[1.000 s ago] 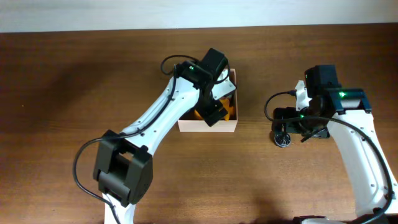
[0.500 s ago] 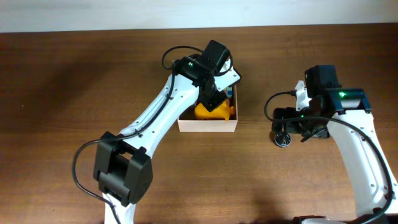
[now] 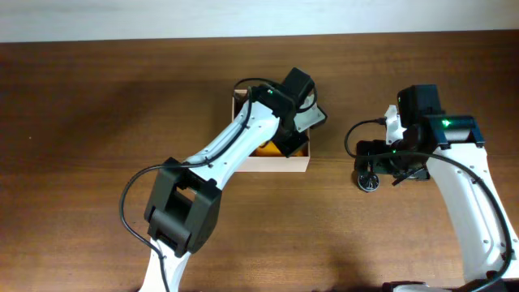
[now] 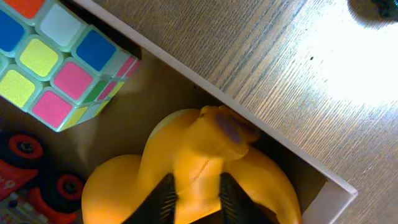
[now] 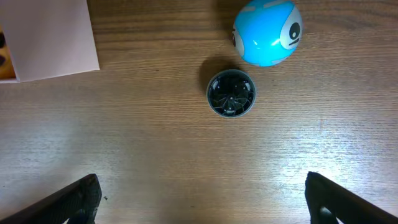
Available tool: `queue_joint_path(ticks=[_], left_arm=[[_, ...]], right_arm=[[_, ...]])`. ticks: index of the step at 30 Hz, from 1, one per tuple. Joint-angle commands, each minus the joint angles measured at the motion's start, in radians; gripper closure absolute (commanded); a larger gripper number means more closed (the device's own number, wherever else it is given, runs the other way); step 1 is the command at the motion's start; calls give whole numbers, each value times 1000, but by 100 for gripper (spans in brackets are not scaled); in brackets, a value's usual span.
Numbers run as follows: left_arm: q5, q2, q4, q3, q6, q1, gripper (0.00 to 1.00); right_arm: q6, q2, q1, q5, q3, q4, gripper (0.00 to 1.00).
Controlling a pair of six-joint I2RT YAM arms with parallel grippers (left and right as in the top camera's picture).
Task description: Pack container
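Note:
The container (image 3: 271, 165), a shallow white-walled box with a tan inside (image 4: 155, 87), sits mid-table. A yellow toy (image 4: 205, 149) lies in its right corner, and it shows in the overhead view too as a yellow toy (image 3: 261, 149). My left gripper (image 4: 196, 182) reaches down into the box, and its black fingers are opening over the yellow toy. A colourful puzzle cube (image 4: 56, 62) and a red-and-black wheeled toy (image 4: 31, 168) also lie inside. My right gripper (image 5: 202, 186) hovers wide open over bare wood, right of the box.
A small dark round object (image 5: 231, 93) and a blue ball with an eye (image 5: 266, 31) lie on the table ahead of the right gripper. The dark object (image 3: 369, 182) sits below the right arm. The container's white wall (image 5: 50, 37) is at that view's upper left.
The left gripper was open over the box a second ago. It has swung rightward, dropped into the corner and is now only partly open over the yellow toy. The right arm is unmoved.

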Motion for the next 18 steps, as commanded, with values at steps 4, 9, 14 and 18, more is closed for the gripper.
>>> queue_joint_path(ticks=[4,9,14,18], left_arm=[[-52,11,-51,60,-4,-11,55],[-111,7,-167,207,-4,-10,39],[-212,7,-278,347,-63,-10,32],[-296,6,-372,435,-169,4,32]], right_arm=[[4,-3,-4,12,14,-2,1],[4,-3,-4,12,14,-2,1],[23,-3,-4,12,14,14,1],[35,-3,-4,12,14,29,1]])
